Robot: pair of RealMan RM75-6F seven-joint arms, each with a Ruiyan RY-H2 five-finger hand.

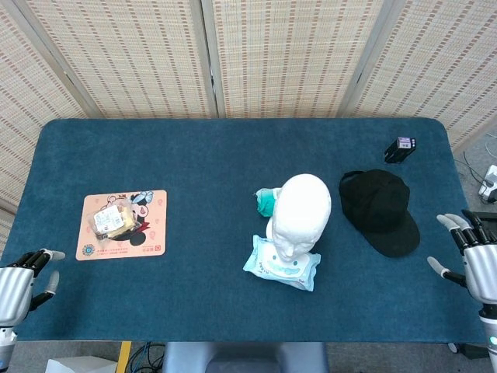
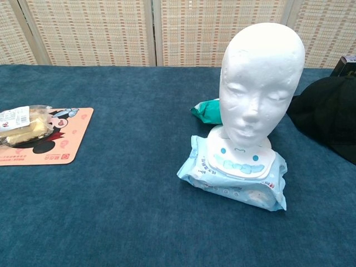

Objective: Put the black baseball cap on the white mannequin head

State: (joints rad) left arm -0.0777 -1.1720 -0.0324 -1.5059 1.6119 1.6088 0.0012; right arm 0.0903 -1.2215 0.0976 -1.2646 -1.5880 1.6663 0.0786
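Cap (image 1: 378, 210) lay flat just right of head (image 1: 301, 214), untouched | judged light, soft crown, stiffer brim: brim likely best hold | right hand (image 1: 480, 260) right of cap, fingers spread, empty | left hand (image 1: 19, 284) far left, loosely parted, empty

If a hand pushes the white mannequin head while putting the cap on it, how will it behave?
The white foam-like mannequin head is probably light. It stands upright on the table, just behind a soft pale-blue wipes packet, and it seems apt to tip or slide. The black baseball cap lies slumped, likely floppy.
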